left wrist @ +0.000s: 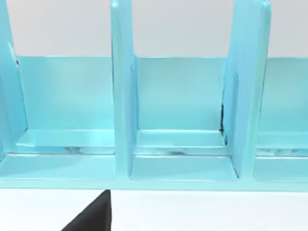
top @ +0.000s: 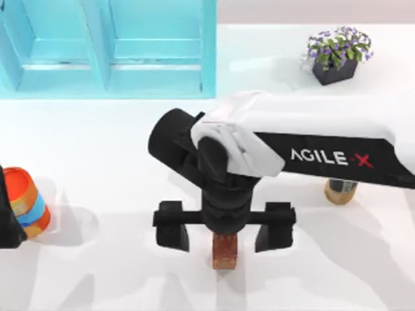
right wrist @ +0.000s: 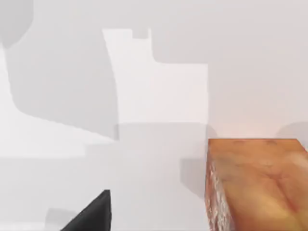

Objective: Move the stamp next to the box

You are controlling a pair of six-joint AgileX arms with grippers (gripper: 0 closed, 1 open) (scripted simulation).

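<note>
While over stamp (top: 224,251), right end effector (top: 224,234) spread wide

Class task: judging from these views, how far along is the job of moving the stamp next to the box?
Done: the right gripper has reached the stamp near the table's front edge, open fingers either side. In hand: lining up a grasp; the stamp sits on the table. Left: closing, lifting, carrying it to the blue box at the back left. The left arm sits at the left edge.

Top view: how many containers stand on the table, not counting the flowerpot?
2: a striped can at the left edge, and a bottle on the right, mostly hidden under the right arm. Others could be hidden beneath that arm.
</note>
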